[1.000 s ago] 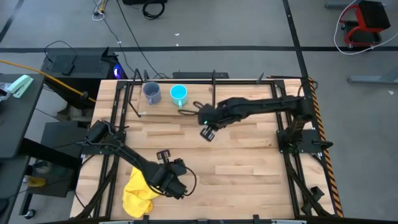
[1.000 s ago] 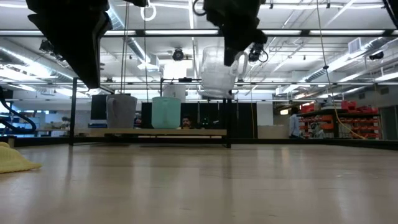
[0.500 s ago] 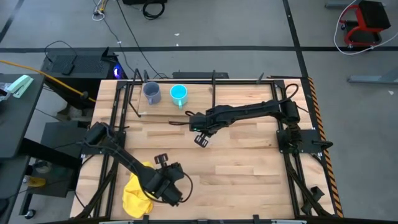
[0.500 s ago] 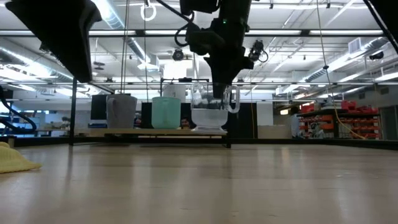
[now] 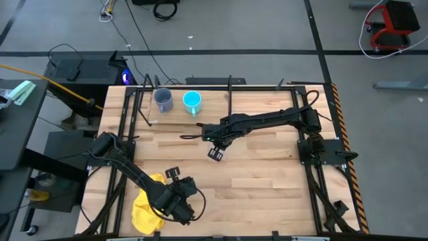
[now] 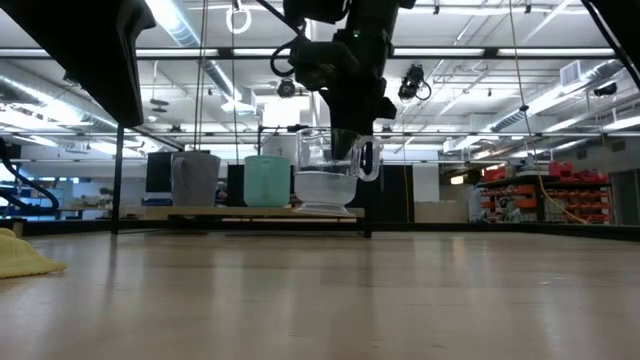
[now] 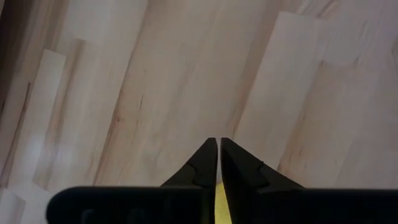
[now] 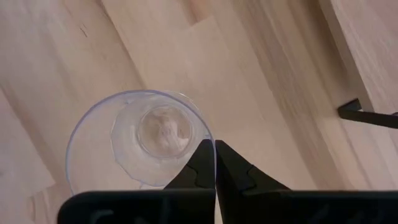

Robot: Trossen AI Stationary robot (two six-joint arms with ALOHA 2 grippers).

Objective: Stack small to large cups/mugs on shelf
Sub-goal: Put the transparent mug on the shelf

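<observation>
The small clear see-through cup with a handle [image 6: 328, 183] was held by its rim in the right gripper [image 8: 215, 163], whose jaws were nearly closed, pinching the thin wall of the cup. In the low view the cup seemed to hang at the level of the narrow light wooden shelf with thin black posts [image 6: 200, 212], just beside the bright cyan mug [image 6: 267, 181], but it was still over the desk in front of the shelf. From above, the clear cup itself was hard to make out under the right gripper [image 5: 212, 136], which was out in front of the shelf. The grey-blue mug [image 5: 164, 100] stood on the shelf [image 5: 175, 118] next to the cyan one, the two apart and upright.

As I judged it, two mugs were already placed in a row, and the clear cup was being brought as the third. What was left was to bring it over the shelf, set it down and let it go. No cup was inside another.

The left gripper [image 7: 219, 163] waited low over the wooden desk [image 5: 267, 174], jaws pressed together and holding nothing, close to the crumpled yellow cloth [image 5: 147, 209].
</observation>
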